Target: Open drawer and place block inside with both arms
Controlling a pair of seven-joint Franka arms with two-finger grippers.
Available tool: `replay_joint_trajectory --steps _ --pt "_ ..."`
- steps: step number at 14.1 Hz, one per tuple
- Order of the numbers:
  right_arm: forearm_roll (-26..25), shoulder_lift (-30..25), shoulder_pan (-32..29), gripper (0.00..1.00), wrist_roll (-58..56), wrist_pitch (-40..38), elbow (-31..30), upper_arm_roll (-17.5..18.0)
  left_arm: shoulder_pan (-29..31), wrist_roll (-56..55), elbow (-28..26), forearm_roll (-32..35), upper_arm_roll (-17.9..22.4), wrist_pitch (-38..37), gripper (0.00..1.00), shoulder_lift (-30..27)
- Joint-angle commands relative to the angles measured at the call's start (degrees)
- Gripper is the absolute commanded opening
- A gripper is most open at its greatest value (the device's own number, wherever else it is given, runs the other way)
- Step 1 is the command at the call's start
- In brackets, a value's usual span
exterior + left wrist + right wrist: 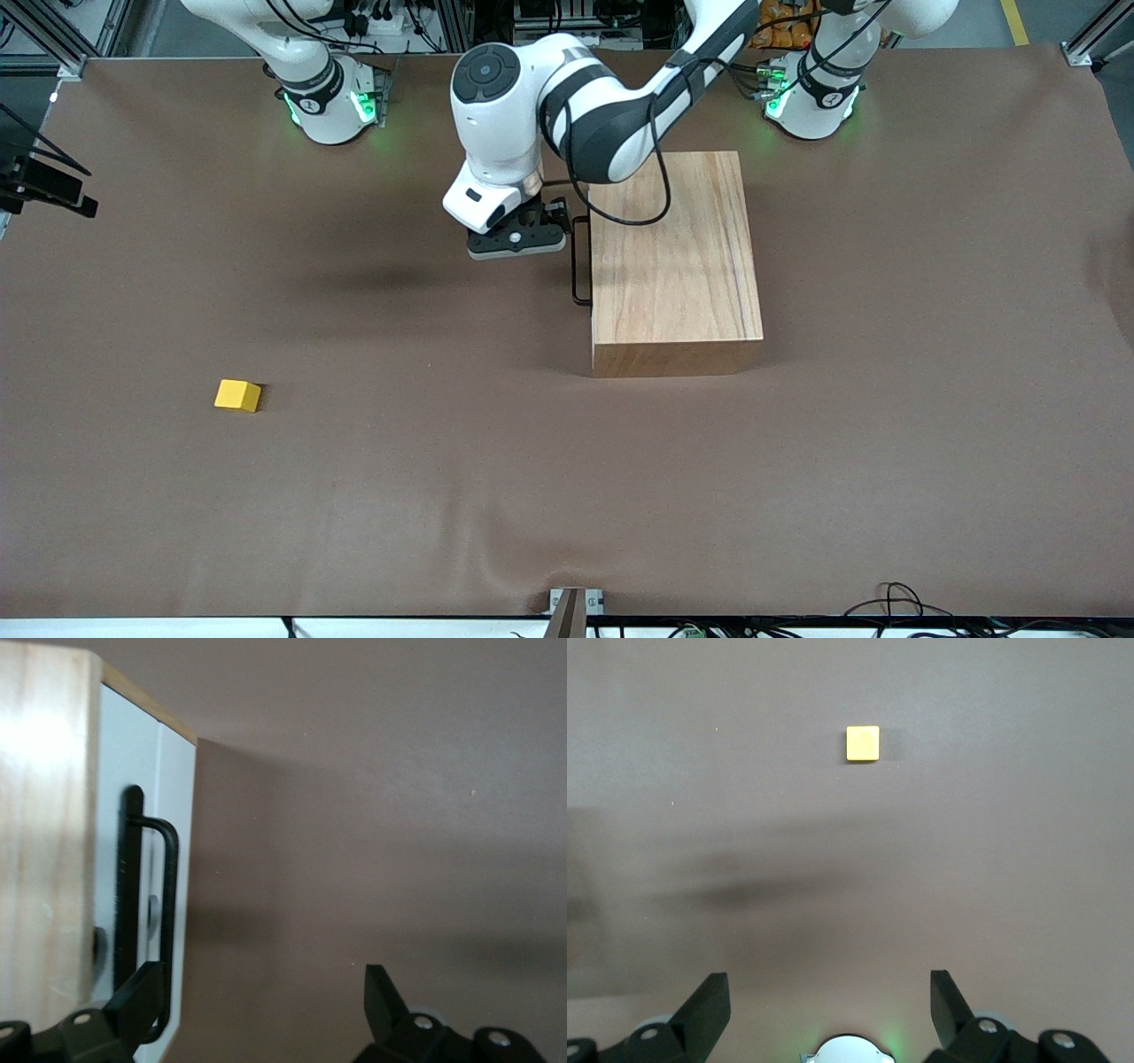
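The right arm was cut off above its green-lit base at the top edge of the front view, and its right end effector (830, 1010) appeared partly cut off at the left edge of that view, with fingers spread wide and holding nothing, high over bare brown tabletop (797, 487). The drawer's white front panel (146, 859) was hidden in the front view, where only the thin black loop handle (580, 261) projected from the large plain wooden box (675, 261); the drawer sat fully closed. The left arm reached from its base across the box, its forearm and a black cable covering part of the box top. The left end effector (518, 237) hung just beside the handle, on the side toward the right arm's end of the tabletop; its fingers stood wide apart, one fingertip (142, 997) overlapping the handle's end, contact not discernible, nothing gripped. One small bright yellow cube block (237, 395) lay on the tabletop, well apart from the box, nearer the front camera and toward the right arm's end. Count: two arms, one box, one drawer, one block.
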Motion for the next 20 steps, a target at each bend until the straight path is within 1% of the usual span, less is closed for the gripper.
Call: replay_joint_trajectory --steps 1,3,5,8,14,16,20 --pt "-0.6 -0.8 -0.7 1.0 0.7 -0.3 -0.6 0.6 -2.1 -2.0 2.1 1.4 1.1 -0.1 1.0 1.0" --pt "-0.6 -0.7 -0.7 1.0 0.7 -0.1 -1.0 0.5 -4.2 -2.0 1.9 1.6 2.6 -0.4 1.0 1.6" --pt "-0.6 -0.7 -0.7 1.0 0.7 0.0 -1.1 0.5 -7.2 -1.9 1.6 1.6 6.0 -0.7 1.0 2.3" --pt "-0.6 -0.6 -0.8 1.0 0.5 -0.2 -1.9 0.5 -10.8 -1.9 1.6 2.1 9.1 -0.9 1.0 3.8" --pt "-0.6 -0.4 -0.7 1.0 0.3 0.0 -2.0 0.5 -11.7 -1.6 1.5 3.5 10.7 -2.9 1.0 3.5" --pt "-0.6 -0.4 -0.7 1.0 0.3 0.0 -2.0 0.5 -11.7 -1.3 1.3 7.3 10.5 -3.3 1.0 3.6" --pt "-0.6 -0.3 -0.7 1.0 0.2 0.3 -2.0 0.5 -11.5 -1.1 1.3 9.7 10.7 -3.6 1.0 5.4"
